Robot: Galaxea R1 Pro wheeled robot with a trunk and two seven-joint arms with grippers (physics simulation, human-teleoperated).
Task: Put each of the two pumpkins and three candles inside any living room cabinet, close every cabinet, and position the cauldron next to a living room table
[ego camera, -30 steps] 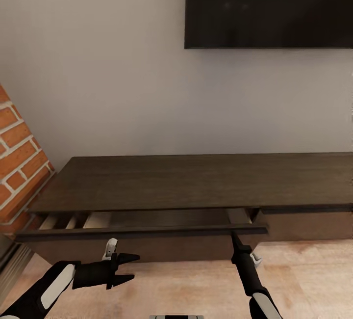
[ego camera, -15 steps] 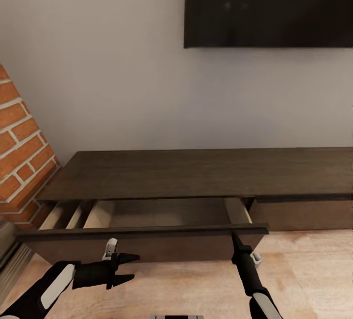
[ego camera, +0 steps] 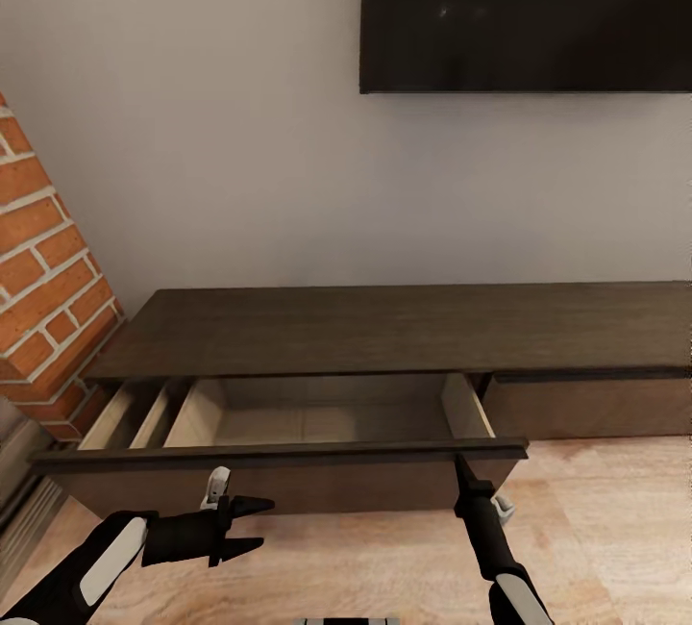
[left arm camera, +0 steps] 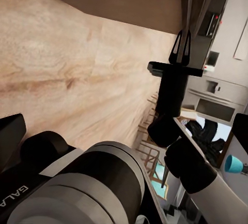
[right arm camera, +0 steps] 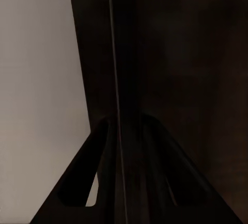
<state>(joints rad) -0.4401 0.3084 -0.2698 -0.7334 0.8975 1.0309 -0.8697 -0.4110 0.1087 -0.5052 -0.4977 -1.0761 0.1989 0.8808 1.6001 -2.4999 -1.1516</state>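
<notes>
Home living room: wall-mounted television (ego camera: 527, 12) above long low cabinet (ego camera: 384, 329), brick fireplace surround (ego camera: 48, 269) alongside, wood plank floor (ego camera: 596, 529).

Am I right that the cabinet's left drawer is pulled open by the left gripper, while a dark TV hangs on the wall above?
Not quite: the right gripper sits at the drawer front, while the left gripper hangs clear below it, as the head view shows. The cabinet drawer is open and the TV hangs above.
</notes>
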